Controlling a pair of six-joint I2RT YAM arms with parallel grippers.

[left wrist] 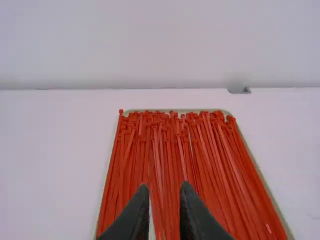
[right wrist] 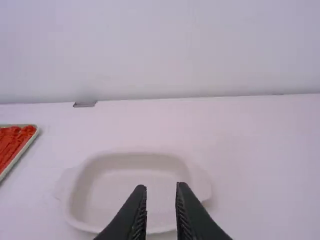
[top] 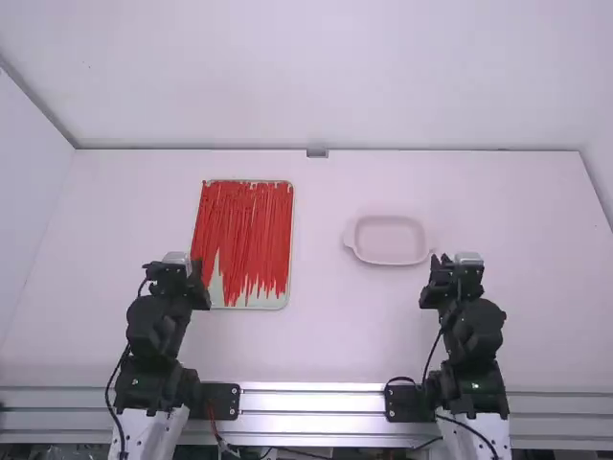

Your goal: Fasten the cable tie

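A dense pile of red cable ties [top: 244, 235] lies lengthwise on a rectangular pale tray [top: 233, 295], left of the table's middle. My left gripper [top: 180, 271] hangs well above the table by the tray's near left corner, slightly open and holding nothing. In the left wrist view its fingertips [left wrist: 163, 187] show against the middle of the ties [left wrist: 200, 155]. My right gripper [top: 452, 271] hangs near the front right, slightly open and empty. The right wrist view has it [right wrist: 160, 187] aimed at an empty white dish [right wrist: 80, 200].
The white dish with two small handles [top: 388, 240] stands right of the tray, a bare gap of table between them. A small grey bracket [top: 317, 152] marks the table's far edge. White walls close in the left and far sides.
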